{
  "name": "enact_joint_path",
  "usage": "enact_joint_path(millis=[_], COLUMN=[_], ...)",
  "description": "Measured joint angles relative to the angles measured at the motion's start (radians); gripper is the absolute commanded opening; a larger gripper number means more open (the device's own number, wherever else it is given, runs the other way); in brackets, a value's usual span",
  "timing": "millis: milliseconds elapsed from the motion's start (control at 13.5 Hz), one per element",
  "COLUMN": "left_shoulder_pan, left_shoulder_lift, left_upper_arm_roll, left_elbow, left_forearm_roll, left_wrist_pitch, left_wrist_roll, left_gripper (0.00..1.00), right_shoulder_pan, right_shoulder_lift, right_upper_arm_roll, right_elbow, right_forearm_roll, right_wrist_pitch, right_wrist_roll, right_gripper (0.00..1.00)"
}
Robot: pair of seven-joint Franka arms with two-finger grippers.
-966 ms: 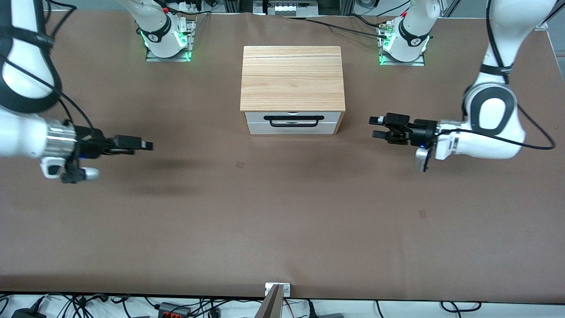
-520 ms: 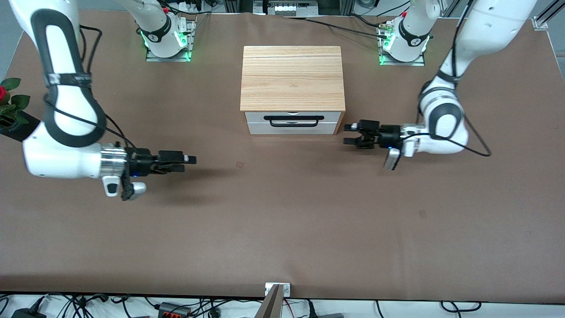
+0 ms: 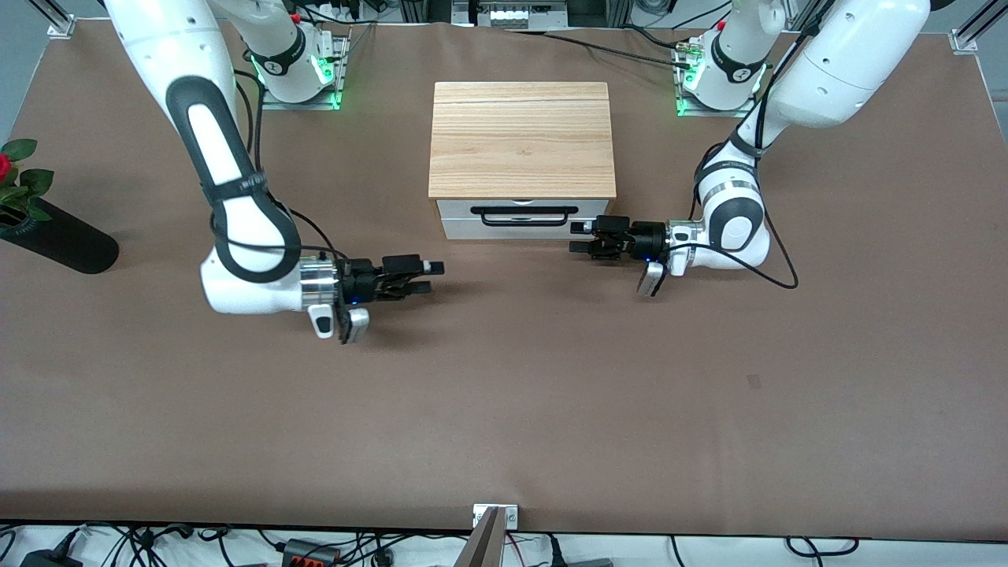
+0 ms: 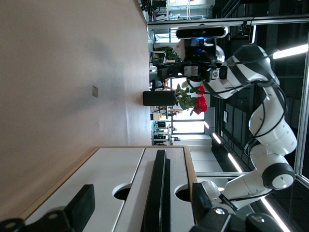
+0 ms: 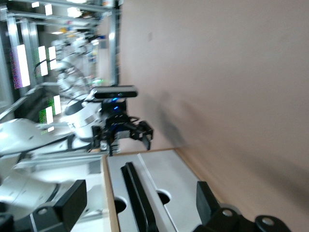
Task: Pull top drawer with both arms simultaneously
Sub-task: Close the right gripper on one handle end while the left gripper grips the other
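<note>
The top drawer (image 3: 461, 209) is shut in the wood-topped cabinet (image 3: 520, 138), and its long black bar handle (image 3: 524, 215) is untouched. My left gripper (image 3: 580, 237) is open and empty, low over the table by the cabinet's front corner at the left arm's end. It points along the front panel. My right gripper (image 3: 431, 277) is open and empty, over the table in front of the cabinet at the right arm's end. In the left wrist view the handle (image 4: 159, 186) and drawer (image 4: 176, 164) lie between my open fingers (image 4: 84, 203). The right wrist view shows the handle (image 5: 135, 191).
A black vase (image 3: 63, 242) with a red rose (image 3: 4, 165) stands near the table edge at the right arm's end. It also shows in the left wrist view (image 4: 158, 98). The arm bases (image 3: 298, 75) stand beside the cabinet.
Both arms have swung in from the table's ends toward the cabinet's front and dropped lower. The grippers stay open. The vase has come into view.
</note>
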Motion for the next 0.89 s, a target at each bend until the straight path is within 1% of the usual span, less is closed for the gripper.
enact_joint_path(millis=[74,223,297,446,594,669,743,817,891], left_shoulder_pan=[-0.004,-0.012,-0.014,-0.013,-0.013,-0.013,-0.013,-0.012,-0.011], left_shoulder_lift=[0.0,0.0,0.0,0.001,0.004,0.008,0.01,0.012,0.012], left_upper_arm_roll=[-0.011,-0.024,-0.025,-0.025,-0.025,-0.025,-0.025,-0.025,-0.025], left_elbow=[-0.003,-0.012,-0.017,-0.027,-0.031,-0.031,-0.031,-0.031,-0.031], left_forearm_roll=[0.0,0.0,0.0,0.0,0.0,0.0,0.0,0.0,-0.001], left_wrist_pitch=[0.0,0.0,0.0,0.0,0.0,0.0,0.0,-0.003,-0.009], left_wrist_roll=[0.0,0.0,0.0,0.0,0.0,0.0,0.0,0.0,0.0], left_gripper=[0.73,0.66,0.64,0.56,0.47,0.42,0.42,0.4,0.4], right_shoulder_pan=[-0.001,0.005,0.016,0.045,0.061,0.064,0.067,0.069,0.07], right_shoulder_lift=[0.021,0.045,0.049,0.06,0.081,0.091,0.104,0.117,0.127], right_upper_arm_roll=[0.004,0.031,0.04,0.047,0.049,0.049,0.049,0.049,0.049], right_elbow=[0.0,0.001,0.001,0.001,0.0,0.0,-0.003,-0.008,-0.016], right_forearm_roll=[0.039,0.102,0.122,0.133,0.139,0.14,0.14,0.14,0.14], right_wrist_pitch=[-0.022,-0.036,-0.037,-0.04,-0.051,-0.062,-0.076,-0.089,-0.102], right_wrist_roll=[-0.036,-0.09,-0.098,-0.099,-0.101,-0.102,-0.106,-0.116,-0.125], right_gripper=[1.0,1.0,1.0,1.0,0.88,0.87,0.82,0.72,0.71])
